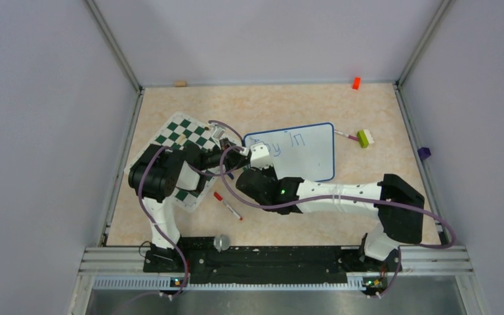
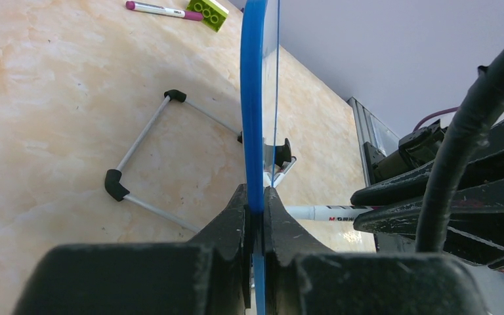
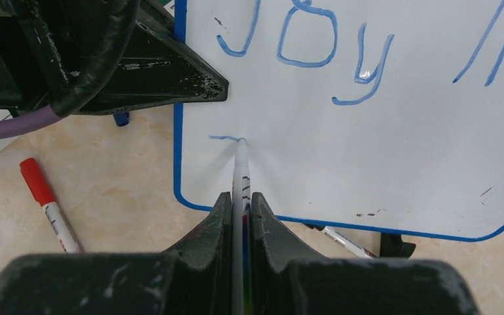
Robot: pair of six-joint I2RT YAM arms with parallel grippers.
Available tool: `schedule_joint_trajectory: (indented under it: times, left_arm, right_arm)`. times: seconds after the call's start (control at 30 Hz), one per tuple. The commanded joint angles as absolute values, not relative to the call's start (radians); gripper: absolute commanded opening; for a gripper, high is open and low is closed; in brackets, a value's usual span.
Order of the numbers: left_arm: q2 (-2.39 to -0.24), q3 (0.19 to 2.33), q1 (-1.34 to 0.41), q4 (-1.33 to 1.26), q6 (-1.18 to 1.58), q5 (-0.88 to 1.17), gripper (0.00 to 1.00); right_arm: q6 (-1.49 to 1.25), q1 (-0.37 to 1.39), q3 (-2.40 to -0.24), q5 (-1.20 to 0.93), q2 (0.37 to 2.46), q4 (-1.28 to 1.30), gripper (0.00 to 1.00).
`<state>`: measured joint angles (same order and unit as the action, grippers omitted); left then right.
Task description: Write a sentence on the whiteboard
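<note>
The whiteboard (image 1: 298, 152) with its blue frame stands mid-table and reads "Joy in" (image 3: 308, 49) in blue on its top line. My left gripper (image 2: 256, 209) is shut on the board's blue left edge (image 2: 254, 98). My right gripper (image 3: 239, 203) is shut on a white marker (image 3: 240, 172). The marker's tip touches the board below the "J", at the end of a short blue stroke (image 3: 225, 138). In the top view both grippers meet at the board's left end (image 1: 252, 154).
A red-capped marker (image 1: 227, 205) lies in front of the board. Another marker (image 3: 344, 241) lies under the board's near edge. The green-and-white chess mat (image 1: 185, 134) lies left, under the left arm. A purple-capped pen (image 1: 345, 135) and a green block (image 1: 365, 138) lie right.
</note>
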<state>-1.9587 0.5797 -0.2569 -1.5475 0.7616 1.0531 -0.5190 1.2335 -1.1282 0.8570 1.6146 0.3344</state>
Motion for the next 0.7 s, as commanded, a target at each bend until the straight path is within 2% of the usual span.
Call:
schedule_joint_trajectory:
  times: [0.0,0.33,0.67]
  left_arm:
    - [-1.956,0.567,-0.261,-1.62,0.661,1.061,0.0]
    - [-1.958,0.568,-0.261,-1.619,0.656,1.061,0.0]
    - [-1.962,0.568,-0.261,-1.62,0.655,1.061,0.0]
  right_arm:
    - [-0.545,1.245,-1.166,0.91,1.593,0.365,0.0]
    - [-0.505,1.246,-1.128,0.854,1.503,0.27,0.0]
    - [-0.477,1.244,-1.173,0.854,1.557,0.27,0.0]
